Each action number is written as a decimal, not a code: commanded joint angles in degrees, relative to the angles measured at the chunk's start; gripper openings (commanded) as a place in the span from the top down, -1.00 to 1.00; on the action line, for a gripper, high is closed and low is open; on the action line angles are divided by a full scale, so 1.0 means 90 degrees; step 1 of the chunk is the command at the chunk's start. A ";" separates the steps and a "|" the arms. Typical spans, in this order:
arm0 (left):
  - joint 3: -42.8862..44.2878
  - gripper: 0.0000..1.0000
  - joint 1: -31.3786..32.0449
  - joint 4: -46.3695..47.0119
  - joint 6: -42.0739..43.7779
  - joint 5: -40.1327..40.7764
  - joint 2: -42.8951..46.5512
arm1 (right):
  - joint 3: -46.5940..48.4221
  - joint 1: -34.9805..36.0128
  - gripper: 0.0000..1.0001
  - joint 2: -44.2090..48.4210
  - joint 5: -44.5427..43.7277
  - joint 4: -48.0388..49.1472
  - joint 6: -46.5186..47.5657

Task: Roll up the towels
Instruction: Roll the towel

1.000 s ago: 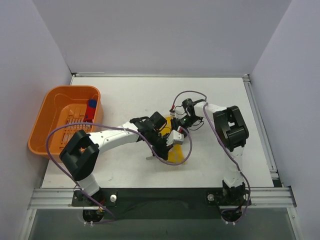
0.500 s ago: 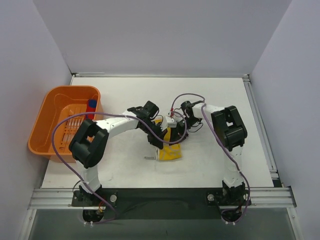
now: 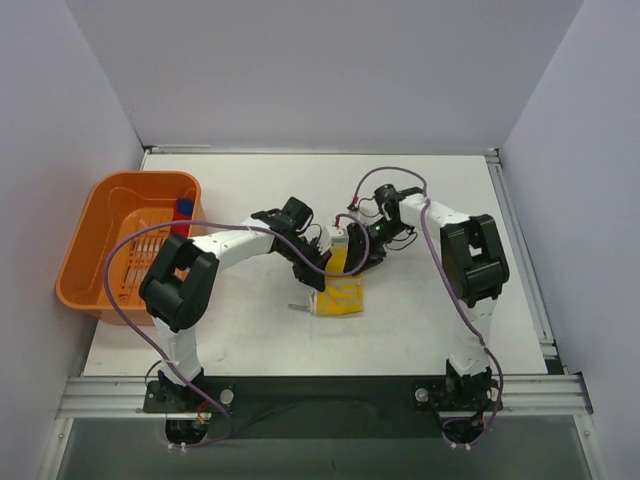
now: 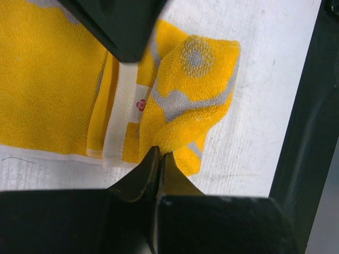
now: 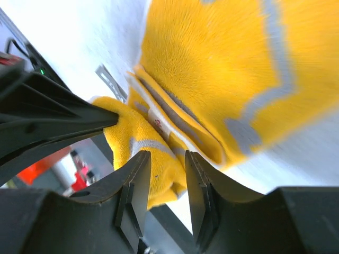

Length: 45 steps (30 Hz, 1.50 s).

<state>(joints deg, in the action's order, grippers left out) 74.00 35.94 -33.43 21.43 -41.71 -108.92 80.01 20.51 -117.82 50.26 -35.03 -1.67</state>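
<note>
One fold narrower now, the yellow towel point(image 3: 342, 296) sits corner-pinched in the left claw point(image 4: 159, 154) while the right claw point(image 5: 167, 159) parts, so rolling looks underway.

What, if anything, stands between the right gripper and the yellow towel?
Nothing visible does. The right gripper is right at the folded corner of the yellow towel, its jaws slightly parted. The left gripper, shut on that same corner, sits close alongside but not between them.
</note>
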 commanded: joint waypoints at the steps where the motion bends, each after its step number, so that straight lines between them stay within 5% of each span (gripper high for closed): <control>1: 0.0167 0.98 0.0049 -0.0055 0.0187 -0.0258 0.0442 | 0.0348 -0.0306 0.33 0.0562 -0.0223 -0.0307 0.0000; 11: 0.0703 0.92 0.0186 -0.0289 0.0392 0.0064 0.0023 | 0.0964 -0.0063 0.44 -0.0716 -0.0584 -0.0434 0.0049; 22: 0.1017 0.87 0.0157 -0.0309 0.0519 0.0455 -0.0768 | 0.1013 -0.0179 0.46 -0.0728 -0.0341 -0.0503 0.0118; 34: 0.1046 0.61 0.0147 -0.0289 0.0441 0.0446 -0.0866 | 0.0624 -0.0736 0.14 0.0239 0.1054 -0.0600 -0.0497; 45: 0.1036 0.49 0.0147 -0.0289 0.0392 0.0445 -0.0817 | -0.0520 -0.0581 -0.03 0.0747 0.1467 -0.1167 0.0379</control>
<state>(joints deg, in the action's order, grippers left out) 81.69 37.50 -35.90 24.60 -37.98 -116.71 77.01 14.06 -113.49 61.08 -40.91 -2.09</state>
